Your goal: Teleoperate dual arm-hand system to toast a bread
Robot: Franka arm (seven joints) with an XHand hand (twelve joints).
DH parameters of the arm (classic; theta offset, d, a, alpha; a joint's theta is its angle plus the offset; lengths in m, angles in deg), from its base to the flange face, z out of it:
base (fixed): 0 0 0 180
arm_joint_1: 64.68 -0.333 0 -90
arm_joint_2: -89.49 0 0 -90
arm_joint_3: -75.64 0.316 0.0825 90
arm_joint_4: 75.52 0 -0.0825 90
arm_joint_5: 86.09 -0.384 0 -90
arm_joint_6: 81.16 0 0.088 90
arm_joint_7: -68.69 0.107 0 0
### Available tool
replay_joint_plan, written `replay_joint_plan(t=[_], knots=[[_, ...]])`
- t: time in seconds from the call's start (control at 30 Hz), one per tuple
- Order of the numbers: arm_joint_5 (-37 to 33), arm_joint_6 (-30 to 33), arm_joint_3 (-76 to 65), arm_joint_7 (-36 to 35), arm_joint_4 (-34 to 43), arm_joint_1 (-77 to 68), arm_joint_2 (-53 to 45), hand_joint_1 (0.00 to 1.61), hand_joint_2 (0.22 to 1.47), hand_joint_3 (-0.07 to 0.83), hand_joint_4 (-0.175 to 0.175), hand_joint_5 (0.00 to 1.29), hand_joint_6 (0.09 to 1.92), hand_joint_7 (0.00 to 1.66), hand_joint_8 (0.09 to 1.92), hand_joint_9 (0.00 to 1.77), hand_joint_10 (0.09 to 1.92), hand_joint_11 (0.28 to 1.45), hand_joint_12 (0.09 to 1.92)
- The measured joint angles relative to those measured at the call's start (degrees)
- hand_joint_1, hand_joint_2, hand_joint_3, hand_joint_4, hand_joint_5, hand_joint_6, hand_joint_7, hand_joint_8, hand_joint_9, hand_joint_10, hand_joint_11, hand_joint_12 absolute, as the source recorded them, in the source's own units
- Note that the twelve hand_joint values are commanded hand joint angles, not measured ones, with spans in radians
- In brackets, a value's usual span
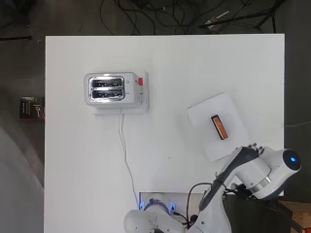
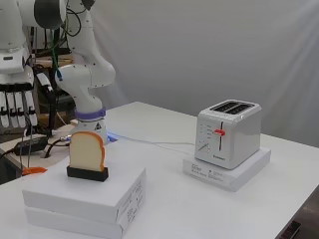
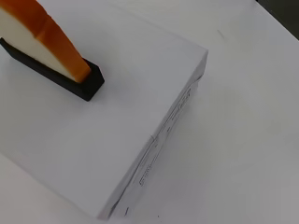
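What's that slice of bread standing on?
The bread stands upright in a black holder, which sits on top of stacked white boxes on the table. Its bottom edge is hidden inside the holder.

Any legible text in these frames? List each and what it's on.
None legible.
Toaster front panel: small markings, too small to read.
White base box under toaster: a label, too blurred.
White boxes under the bread holder: print along the side edge, too small to read.
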Motion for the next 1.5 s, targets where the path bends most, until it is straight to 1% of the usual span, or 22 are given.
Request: replay_joint_plan(t=[0.03,0.07,0.13,0.17,0.23,0.3,0.4,0.47,0.53,0.63,0.7,0.77,0.87,0.93,1.03,1.13,1.17,1.2,1.27,1.33,1.43,1.5], knots=[[-0.11,0.61,-0.05,-0.12,0.14,0.05,-1.04,0.22,1.16,-0.002,0.149,0.87,0.09,0.85,0.09,0.95,0.09,0.62,0.09],[-0.42,1.01,-0.22,-0.42,0.19,0.18,-1.66,0.24,1.15,-0.003,0.139,0.83,0.09,0.84,0.09,0.94,0.09,0.62,0.09],[-2.56,1.78,-0.53,-2.48,0.54,0.45,-2.42,0.24,1.15,-0.002,0.116,0.74,0.09,0.76,0.09,0.87,0.09,0.58,0.09],[-4.12,2.41,-0.45,-3.93,0.68,0.56,-3.16,0.23,1.16,0.003,0.111,0.72,0.09,0.75,0.09,0.86,0.09,0.58,0.09],[-4.94,3.67,0.09,-4.73,0.65,0.60,-4.87,0.17,1.20,0.014,0.110,0.70,0.09,0.74,0.09,0.86,0.09,0.58,0.09],[-3.27,4.30,1.37,-4.24,0.66,0.53,-6.17,0.12,1.23,0.017,0.108,0.68,0.09,0.75,0.09,0.86,0.09,0.58,0.09],[0.08,4.20,2.16,-4.42,1.18,0.43,-6.42,0.12,1.24,0.013,0.098,0.67,0.09,0.76,0.09,0.88,0.09,0.60,0.09],[1.01,3.84,0.25,-4.68,1.59,-0.71,-5.31,0.14,1.24,0.009,0.081,0.66,0.09,0.76,0.09,0.88,0.09,0.61,0.09],[2.19,3.25,-4.67,-3.37,2.33,-4.29,-2.96,0.16,1.25,0.009,0.069,0.66,0.09,0.75,0.09,0.87,0.09,0.61,0.09],[4.32,2.81,-15.82,-0.74,3.33,-17.03,1.19,0.16,1.27,0.011,0.055,0.64,0.09,0.70,0.09,0.84,0.09,0.59,0.09],[4.59,2.53,-22.94,-0.07,4.06,-28.43,3.20,0.16,1.27,0.007,0.025,0.60,0.09,0.65,0.09,0.79,0.09,0.58,0.09],[5.51,2.20,-29.04,1.49,5.03,-39.97,5.26,0.16,1.27,0.005,0.009,0.59,0.09,0.64,0.09,0.77,0.09,0.57,0.09],[7.59,1.62,-37.63,5.19,6.36,-56.59,8.06,0.14,1.28,0.006,0.005,0.59,0.09,0.63,0.09,0.77,0.09,0.57,0.09],[8.66,1.36,-43.28,7.48,7.10,-66.68,9.49,0.13,1.28,0.004,0.006,0.57,0.09,0.58,0.09,0.69,0.09,0.54,0.09],[8.75,1.83,-47.23,8.31,7.29,-74.17,9.69,0.12,1.28,0.003,0.008,0.55,0.09,0.54,0.09,0.63,0.09,0.51,0.09],[9.23,2.06,-46.84,8.68,7.42,-74.79,9.69,0.18,1.26,-0.005,0.012,0.56,0.09,0.53,0.09,0.61,0.09,0.50,0.09],[9.52,2.52,-46.25,8.89,7.05,-73.81,9.81,0.21,1.26,-0.006,0.014,0.58,0.09,0.55,0.09,0.63,0.09,0.50,0.09],[9.76,3.19,-45.76,8.88,6.32,-72.75,10.11,0.25,1.25,-0.005,0.017,0.61,0.09,0.57,0.09,0.66,0.09,0.51,0.09],[9.62,5.45,-44.34,8.46,3.98,-71.64,10.93,0.29,1.23,-0.007,0.012,0.61,0.09,0.57,0.09,0.67,0.09,0.50,0.09],[8.67,7.42,-43.49,8.33,1.48,-71.64,11.59,0.32,1.22,-0.008,0.009,0.60,0.09,0.56,0.09,0.66,0.09,0.50,0.09],[5.12,8.93,-43.80,8.30,-1.92,-71.13,12.95,0.33,1.21,-0.008,0.007,0.58,0.09,0.54,0.09,0.63,0.09,0.49,0.09],[4.46,9.77,-43.18,8.67,-3.85,-69.11,13.92,0.33,1.21,-0.004,0.010,0.58,0.09,0.54,0.09,0.63,0.09,0.49,0.09]])
